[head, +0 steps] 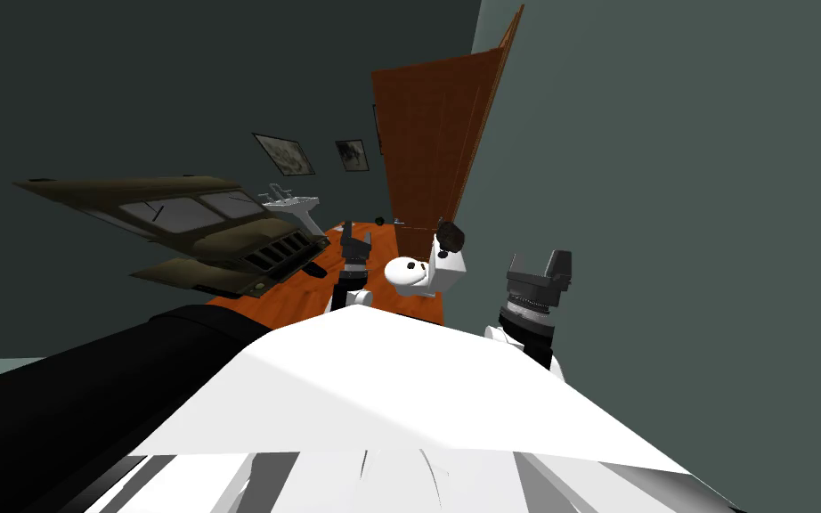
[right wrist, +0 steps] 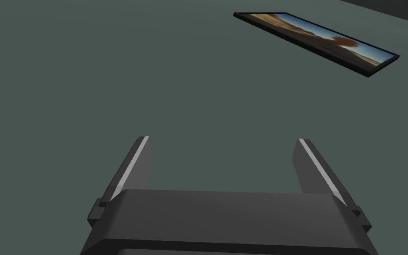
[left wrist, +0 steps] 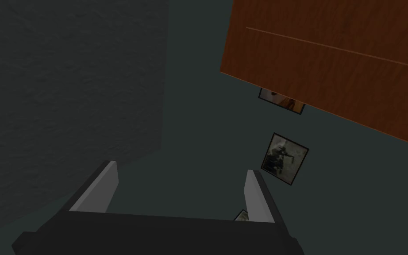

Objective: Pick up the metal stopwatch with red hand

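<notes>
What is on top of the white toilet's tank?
A small dark round object sits on the tank. Its face is too small to read, and the tank top under it is covered.

Orange floor (head: 302, 298) with white toilet (head: 419, 272)

Dull grey-green walls (head: 667, 178) close in a narrow, dimly lit room with an orange-brown wood floor (head: 297, 298). A brown wooden door (head: 431, 134) stands open at twelve o'clock, with a white toilet (head: 440, 278) just before it. At eleven o'clock a white pedestal sink (head: 293, 203) sits below two framed pictures (head: 284, 154). An olive-brown vehicle (head: 204, 232) with windshield panes stands at ten o'clock
</notes>
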Robot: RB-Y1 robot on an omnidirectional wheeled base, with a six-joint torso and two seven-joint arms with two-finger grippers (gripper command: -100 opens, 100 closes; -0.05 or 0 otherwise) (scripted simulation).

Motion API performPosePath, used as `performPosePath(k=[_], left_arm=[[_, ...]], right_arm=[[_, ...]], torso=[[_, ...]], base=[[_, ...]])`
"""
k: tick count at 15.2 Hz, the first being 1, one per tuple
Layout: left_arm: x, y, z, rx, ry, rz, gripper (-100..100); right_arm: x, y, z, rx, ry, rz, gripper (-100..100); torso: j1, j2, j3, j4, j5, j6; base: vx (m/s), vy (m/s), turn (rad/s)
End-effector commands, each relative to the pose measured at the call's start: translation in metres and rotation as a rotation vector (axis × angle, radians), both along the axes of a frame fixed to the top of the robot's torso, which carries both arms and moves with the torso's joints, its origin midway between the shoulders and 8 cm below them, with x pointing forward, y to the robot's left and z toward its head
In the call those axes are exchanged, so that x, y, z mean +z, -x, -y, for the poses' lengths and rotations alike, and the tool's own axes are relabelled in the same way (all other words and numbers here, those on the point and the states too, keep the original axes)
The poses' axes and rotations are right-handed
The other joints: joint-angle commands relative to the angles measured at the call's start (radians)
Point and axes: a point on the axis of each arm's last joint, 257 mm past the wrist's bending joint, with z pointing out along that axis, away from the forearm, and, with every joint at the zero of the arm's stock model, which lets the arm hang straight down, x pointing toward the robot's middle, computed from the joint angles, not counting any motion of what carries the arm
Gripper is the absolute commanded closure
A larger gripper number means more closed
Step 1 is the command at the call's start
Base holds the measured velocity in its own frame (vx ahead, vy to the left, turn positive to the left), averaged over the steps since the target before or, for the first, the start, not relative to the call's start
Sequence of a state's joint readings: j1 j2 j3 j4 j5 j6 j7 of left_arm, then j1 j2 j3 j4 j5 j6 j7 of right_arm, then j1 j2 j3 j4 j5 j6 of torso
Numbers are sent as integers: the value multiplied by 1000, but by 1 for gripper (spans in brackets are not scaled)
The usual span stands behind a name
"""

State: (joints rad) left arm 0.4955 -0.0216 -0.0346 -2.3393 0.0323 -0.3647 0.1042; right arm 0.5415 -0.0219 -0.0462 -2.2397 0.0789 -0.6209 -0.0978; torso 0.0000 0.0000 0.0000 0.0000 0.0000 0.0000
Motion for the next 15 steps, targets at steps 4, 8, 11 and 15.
performPosePath(k=[4, 8, 11, 15], left_arm=[[0, 0, 0, 0, 0, 0, 0], [0, 0, 0, 0, 0, 0, 0], [0, 0, 0, 0, 0, 0, 0], [0, 0, 0, 0, 0, 0, 0]], right_arm=[[-10, -10, -3, 80, -2, -43, -100], [-28, -28, 0, 175, -85, -113, -100], [-41, -39, 3, 225, -153, -157, -100], [-56, -51, 7, 278, -240, -206, -100]], torso=[[0, -1, -1, 0, 0, 0], [1, -3, -2, -1, 0, 0], [1, -3, -2, -1, 0, 0], [1, -4, -2, -1, 0, 0]], base=[[14, 6, -7], [40, 17, -16], [40, 13, -13], [43, 13, -17]])
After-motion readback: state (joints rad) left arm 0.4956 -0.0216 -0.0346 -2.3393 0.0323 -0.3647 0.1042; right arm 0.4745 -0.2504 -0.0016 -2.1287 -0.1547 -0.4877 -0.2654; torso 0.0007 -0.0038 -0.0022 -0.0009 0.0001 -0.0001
